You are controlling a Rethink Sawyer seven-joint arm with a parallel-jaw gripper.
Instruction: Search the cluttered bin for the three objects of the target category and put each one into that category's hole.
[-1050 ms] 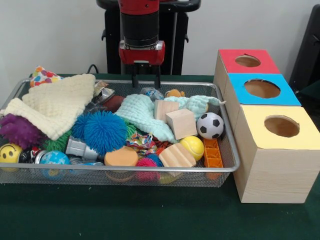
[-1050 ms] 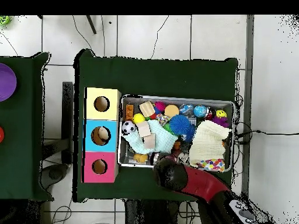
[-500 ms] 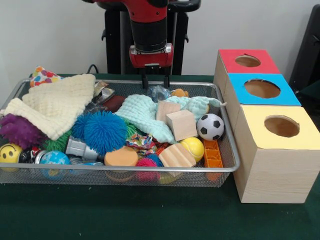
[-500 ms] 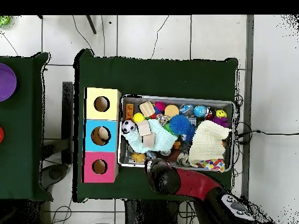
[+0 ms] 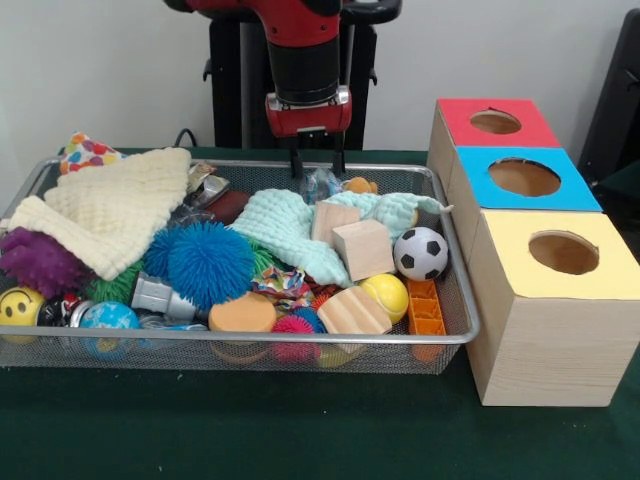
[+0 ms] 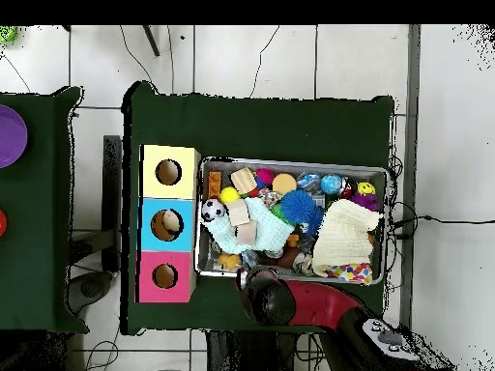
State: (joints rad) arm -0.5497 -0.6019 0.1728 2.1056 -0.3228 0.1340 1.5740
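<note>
Wire-mesh bin [image 5: 455, 300] sits on a dark green table [image 5: 300, 430], packed with mixed clutter. Three plain wooden blocks lie right of centre in the bin: a flat block [image 5: 331, 218] leaning on a mint cloth [image 5: 285, 225], a cube [image 5: 363, 248] just in front of it, and a ridged block [image 5: 353, 312] near the front rim. The cube touches the flat block; the ridged block lies apart, beside a yellow ball [image 5: 387, 293].

Other bin contents: cream knitted cloth [image 5: 110, 210] at left, blue spiky ball [image 5: 208, 262], purple fuzzy ball [image 5: 38, 262], smiley ball [image 5: 18, 305], soccer ball [image 5: 420, 251] against the right side, orange brick [image 5: 424, 305] in the front right corner, orange disc [image 5: 243, 314] at the front rim.

Three boxes stand in a row right of the bin, each with a round hole in a coloured top: red box [image 5: 495, 122] farthest back, blue box [image 5: 523, 178] in the middle, yellow box [image 5: 560, 250] nearest. In the overhead view a pale object shows inside the blue box's hole; the other two holes look dark.

Gripper [image 5: 317, 165] hangs at the bin's back rim, just above a crinkled clear item [image 5: 320, 185]; its two fingers stand apart, holding nothing.

Room: pale wall behind, white tiled floor [image 6: 290, 58] with cables, a second green table [image 6: 34, 213] alongside.
</note>
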